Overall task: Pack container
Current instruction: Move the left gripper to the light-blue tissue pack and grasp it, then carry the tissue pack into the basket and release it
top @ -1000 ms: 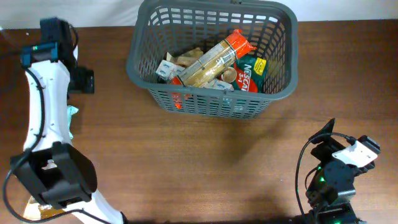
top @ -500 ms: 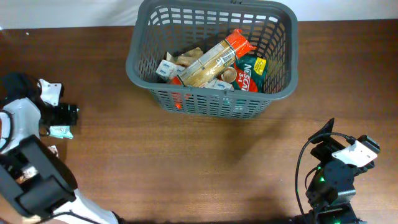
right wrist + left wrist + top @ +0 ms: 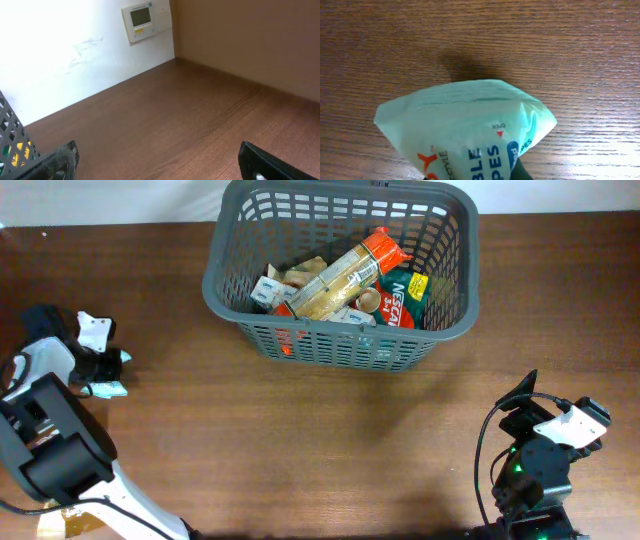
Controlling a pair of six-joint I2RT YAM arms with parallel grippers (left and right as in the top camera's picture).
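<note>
Can't see the fingers of the left gripper (image 3: 103, 370) behind the cut-off wipes packet (image 3: 465, 130), though plainly clamped on it. Spread wide and empty at the right gripper (image 3: 160, 162). Well apart from both, up at the far middle of the table (image 3: 330, 440): the container (image 3: 340, 345), just a cropped corner in the right wrist view.
</note>
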